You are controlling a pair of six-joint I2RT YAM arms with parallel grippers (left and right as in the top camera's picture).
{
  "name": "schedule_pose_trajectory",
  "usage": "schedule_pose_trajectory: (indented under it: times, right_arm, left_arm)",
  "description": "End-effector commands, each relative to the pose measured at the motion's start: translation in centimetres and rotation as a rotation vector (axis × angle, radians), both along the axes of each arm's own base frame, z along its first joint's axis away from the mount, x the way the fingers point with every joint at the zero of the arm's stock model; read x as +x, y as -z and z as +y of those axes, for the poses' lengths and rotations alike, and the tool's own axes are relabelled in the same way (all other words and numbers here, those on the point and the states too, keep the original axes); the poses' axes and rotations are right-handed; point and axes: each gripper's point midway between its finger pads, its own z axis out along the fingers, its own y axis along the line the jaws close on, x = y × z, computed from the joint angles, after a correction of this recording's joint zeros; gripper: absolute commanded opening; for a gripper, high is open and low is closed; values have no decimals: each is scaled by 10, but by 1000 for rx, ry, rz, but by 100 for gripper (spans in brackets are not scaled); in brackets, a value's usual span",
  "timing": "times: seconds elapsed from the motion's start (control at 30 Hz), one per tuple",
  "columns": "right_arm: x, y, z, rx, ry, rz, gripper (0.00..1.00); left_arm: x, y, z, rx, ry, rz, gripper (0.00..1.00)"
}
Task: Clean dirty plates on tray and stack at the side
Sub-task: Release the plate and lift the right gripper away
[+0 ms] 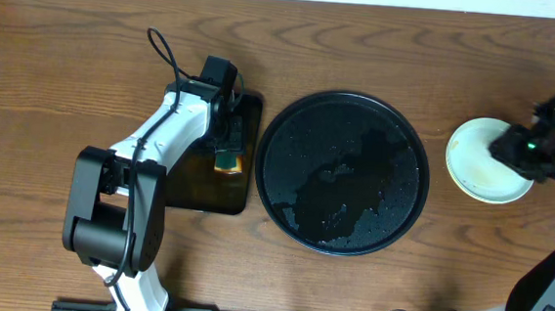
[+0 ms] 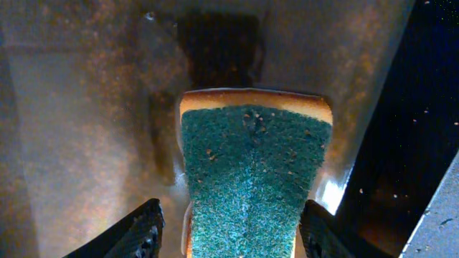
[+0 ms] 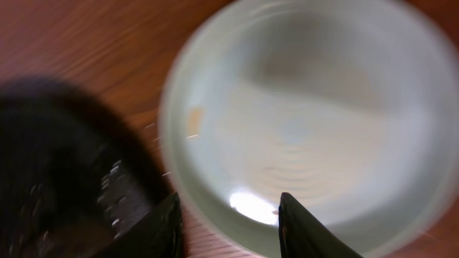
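The wet tray [image 1: 358,122] sits mid-table with open wood at its 12 and 6 o'clock. The plate [image 1: 471,167] is off it at 3 o'clock on bare table, with a small gap between the rims and the right arm crowding the plate's 3 to 5 o'clock side. The right claw [image 1: 509,152] hovers over the plate's 3 o'clock edge with its fingers [image 3: 161,222] spread apart, holding nothing. Over at the tray's 9 o'clock the sponge tray [image 1: 240,197] nearly touches it, and the left claw [image 1: 227,144] straddles the sponge [image 2: 251,179] there; there's a gap beside one finger, but honestly I can't tell if it's pinching it.
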Motion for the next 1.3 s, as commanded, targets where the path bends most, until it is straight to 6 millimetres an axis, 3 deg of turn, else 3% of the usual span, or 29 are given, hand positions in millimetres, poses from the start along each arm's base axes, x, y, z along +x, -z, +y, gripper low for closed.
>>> schedule_pose_trajectory:
  times: [0.0, 0.2, 0.37, 0.47, 0.5, 0.67, 0.87, 1.03, 1.27]
  right_arm:
    - [11, -11, 34, 1, -144, -43, 43]
    - [16, -24, 72, -74, -315, -82, 48]
    - [9, -17, 80, -235, -393, -12, 75]
    - [-2, -12, 91, -249, -427, 44, 96]
    - [-5, -11, 95, -244, -435, 56, 99]
    - [-20, -9, 109, -212, -436, 106, 99]
    - [-30, -23, 119, -214, -449, 76, 99]
    - [-43, -41, 123, -236, -430, -75, 99]
    - [-82, -67, 118, -300, -383, -346, 99]
  left_arm:
    - [12, -27, 9, 39, 0, -87, 64]
    - [16, -69, 11, 28, -6, -200, 73]
    - [7, -88, 17, 29, -50, -217, 78]
    - [-13, -87, 30, 30, -165, -137, 79]
    - [-20, -86, 34, 35, -187, -110, 79]
    - [-49, -85, 52, 64, -212, -7, 79]
    - [-70, -91, 51, 59, -166, -49, 79]
    - [-80, -109, 52, 15, -162, -242, 79]
    - [-105, -147, 56, -37, -132, -535, 79]
